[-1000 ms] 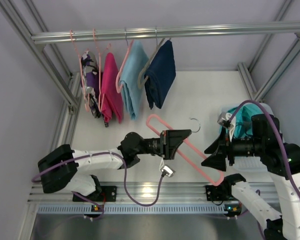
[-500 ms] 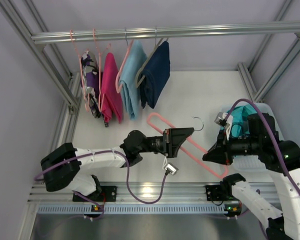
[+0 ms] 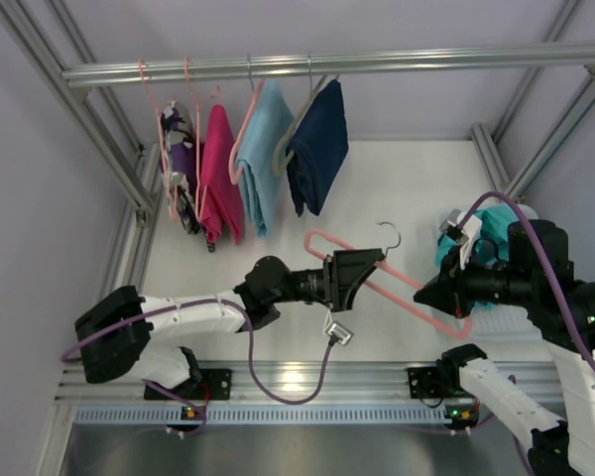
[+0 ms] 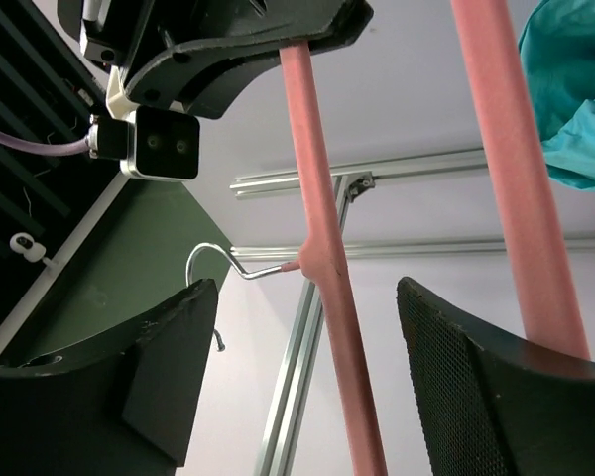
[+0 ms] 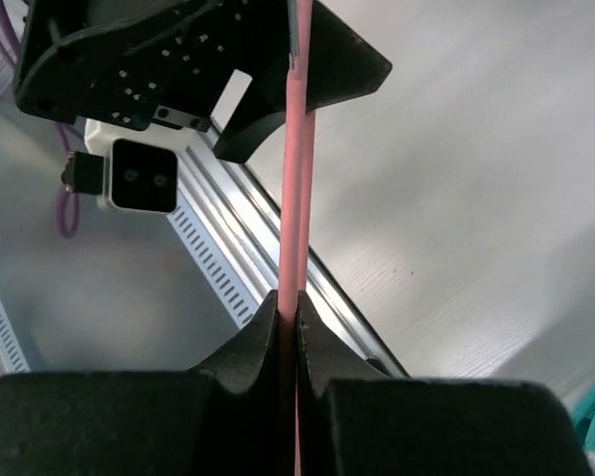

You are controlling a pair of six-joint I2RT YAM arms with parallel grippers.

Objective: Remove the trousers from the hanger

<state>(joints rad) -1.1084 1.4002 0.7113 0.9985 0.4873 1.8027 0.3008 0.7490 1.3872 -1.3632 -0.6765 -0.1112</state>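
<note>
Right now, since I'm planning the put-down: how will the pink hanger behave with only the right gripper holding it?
Probably stiff: the hanger shows straight bars with no sag. Likely light, since the right gripper alone pinches one thin bar while the left gripper stands open around it. Gripped near one end, far off-centre, it may pivot or swing.

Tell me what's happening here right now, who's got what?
The right gripper is clamped shut on the pink hanger, holding it over the table. The left gripper sits open around the hanger's bar, not gripping it. The teal trousers lie heaped beside the right arm, off the hanger.
</note>
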